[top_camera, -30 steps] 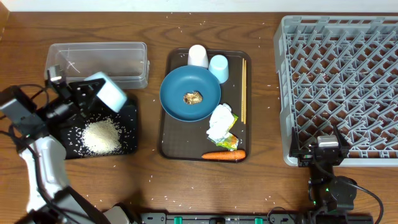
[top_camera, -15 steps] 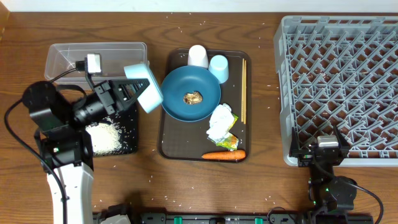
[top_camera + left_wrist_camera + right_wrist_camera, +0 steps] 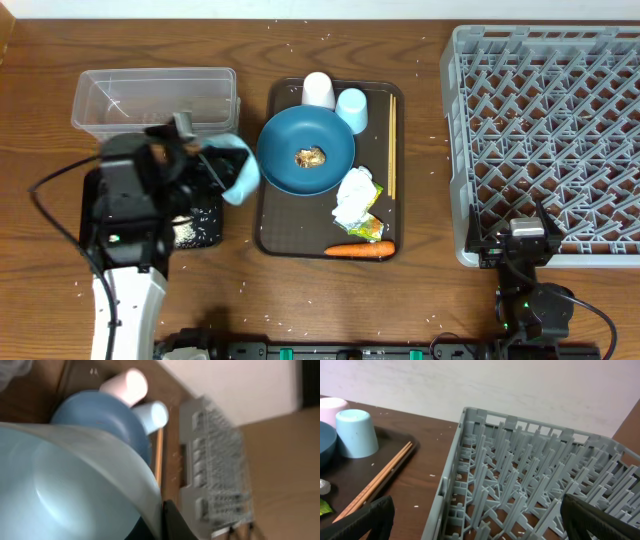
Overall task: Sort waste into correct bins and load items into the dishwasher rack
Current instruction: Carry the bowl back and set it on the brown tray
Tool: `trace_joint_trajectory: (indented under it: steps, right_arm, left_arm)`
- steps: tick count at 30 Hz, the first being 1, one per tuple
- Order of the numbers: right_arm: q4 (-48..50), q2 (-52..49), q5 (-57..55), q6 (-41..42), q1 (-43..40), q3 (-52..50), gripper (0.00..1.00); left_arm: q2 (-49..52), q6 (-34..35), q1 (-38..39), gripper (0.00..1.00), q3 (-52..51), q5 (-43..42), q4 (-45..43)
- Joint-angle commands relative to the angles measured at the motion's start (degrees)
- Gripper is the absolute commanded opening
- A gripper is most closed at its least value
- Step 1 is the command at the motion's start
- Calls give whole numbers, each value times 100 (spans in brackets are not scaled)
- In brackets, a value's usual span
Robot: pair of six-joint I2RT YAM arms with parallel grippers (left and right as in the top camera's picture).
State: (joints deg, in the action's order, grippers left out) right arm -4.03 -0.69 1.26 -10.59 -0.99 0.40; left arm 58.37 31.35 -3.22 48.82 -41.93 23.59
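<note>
My left gripper (image 3: 213,168) is shut on the rim of the small light-blue bowl (image 3: 241,168), which it holds tilted between the black tray (image 3: 205,232) and the brown serving tray (image 3: 270,225). The bowl fills the lower left of the left wrist view (image 3: 65,485). White rice (image 3: 184,231) lies in the black tray. The dark-blue dish (image 3: 306,150) holds a brown food lump (image 3: 311,156). The white cup (image 3: 318,90), pale-blue cup (image 3: 351,108), chopsticks (image 3: 392,145), tissue (image 3: 353,196), wrapper (image 3: 369,226) and carrot (image 3: 360,250) lie on the serving tray. My right gripper (image 3: 513,238) is open at the grey rack's (image 3: 550,130) near edge.
The clear tub (image 3: 155,95) stands behind the black tray. Rice grains are scattered on the wood around the trays. The right wrist view shows the rack's corner (image 3: 530,480), the pale-blue cup (image 3: 354,432) and the chopsticks (image 3: 375,482).
My left arm has carried the light-blue bowl from over the black tray to the right, towards the serving tray, and turned it. The right arm has not moved.
</note>
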Motion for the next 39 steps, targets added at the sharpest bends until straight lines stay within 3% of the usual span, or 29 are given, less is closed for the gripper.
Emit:
trace_joint_trajectory:
  steps: [1,8,11,16,23,33,34,37,39]
  right_arm:
    - [-26,35,-37,24,-48,-4,99]
    - [-28,35,-37,24,-48,-4,99]
    - [-28,35,-37,24,-48,-4,99]
    - [-28,35,-37,22,-48,-4,99]
    - [-26,35,-37,22,-48,-4,99]
    - [-28,35,-37,24,-48,-4,99]
    - [-26,35,-37,24,-48,-4,99]
    - [-26,35,-37,24,-48,-4,99]
    - [-26,35,-37,22,-48,-4,99]
  left_arm:
    - [-234,-590,793,6,57,1379,243]
    - [-52,-605,2752,6,52,3668,898]
    - [240,-601,3449,6,24,4194,931]
    - [1084,-457,4113,6,15,4470,732]
    - [2404,223,4216,6,15,4489,654]
    - [2704,352,4216,6,15,4100,560]
    - [2704,350,4218,8,15,4098,562]
    - [2704,345,4221,50,15,4100,588]
    - [2704,345,4221,50,15,4087,595]
